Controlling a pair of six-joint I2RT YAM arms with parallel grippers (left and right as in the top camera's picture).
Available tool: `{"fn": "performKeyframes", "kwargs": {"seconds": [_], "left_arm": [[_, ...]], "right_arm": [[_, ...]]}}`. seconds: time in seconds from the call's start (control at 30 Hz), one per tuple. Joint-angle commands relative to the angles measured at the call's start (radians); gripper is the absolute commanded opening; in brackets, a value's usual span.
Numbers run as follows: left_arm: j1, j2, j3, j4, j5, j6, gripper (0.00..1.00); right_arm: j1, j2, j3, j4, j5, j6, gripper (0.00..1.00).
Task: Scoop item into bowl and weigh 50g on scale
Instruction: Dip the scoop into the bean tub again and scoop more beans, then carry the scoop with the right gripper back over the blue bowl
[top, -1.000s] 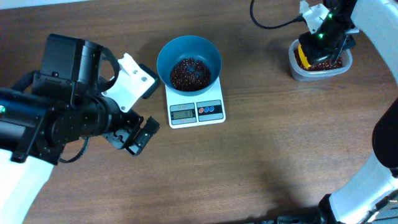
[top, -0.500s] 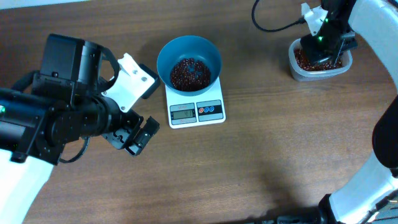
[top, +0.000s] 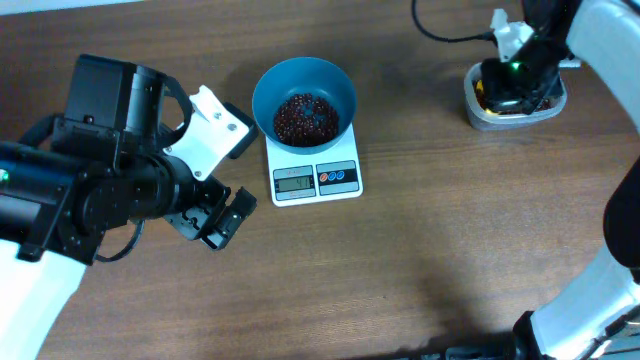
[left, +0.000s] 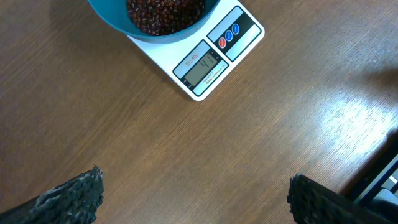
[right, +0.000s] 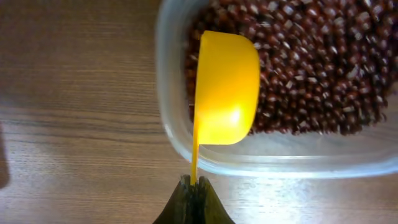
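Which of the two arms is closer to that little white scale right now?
Left. The left gripper sits close beside the scale, open; the right gripper is far off at the clear tub, holding the yellow scoop.

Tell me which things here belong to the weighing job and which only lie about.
Job: beans, bowl, scale, yellow scoop, clear tub, right gripper holding the scoop.
Idle: left gripper, open, empty.

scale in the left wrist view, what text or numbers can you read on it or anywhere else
"41", faintly, on the display of the scale.
Small print beside the display: too small to read.
Buttons: no legible marks.
Nothing else carries text.
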Motion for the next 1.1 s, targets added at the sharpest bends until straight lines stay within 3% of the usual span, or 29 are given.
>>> {"fn": "performKeyframes", "kwargs": {"seconds": [0.0, 0.43, 0.67, 0.83, 0.97, 1.07], "left_arm": [[0.004, -0.005, 0.015, 0.001, 0.014, -0.013, 0.99], [0.004, -0.005, 0.015, 0.001, 0.014, -0.013, 0.99], [0.004, -0.005, 0.015, 0.001, 0.014, -0.013, 0.99], [0.004, -0.005, 0.014, 0.002, 0.014, -0.013, 0.99], [0.004, -0.005, 0.015, 0.001, 0.014, -0.013, 0.99], [0.004, -0.005, 0.014, 0.001, 0.014, -0.013, 0.99]], "right_arm": [[-0.068, 0.002, -0.006, -0.012, -0.032, 0.058, 0.04], [-0.303, -0.002, 0.005, -0.005, -0.399, 0.06, 0.04], [-0.387, -0.002, 0.005, 0.012, -0.777, 0.057, 0.04], [-0.306, -0.002, 0.007, 0.045, -0.956, 0.111, 0.04], [-0.125, -0.002, 0.008, 0.259, -0.956, 0.245, 0.04], [0.025, -0.002, 0.008, 0.469, -0.955, 0.259, 0.04]]}}
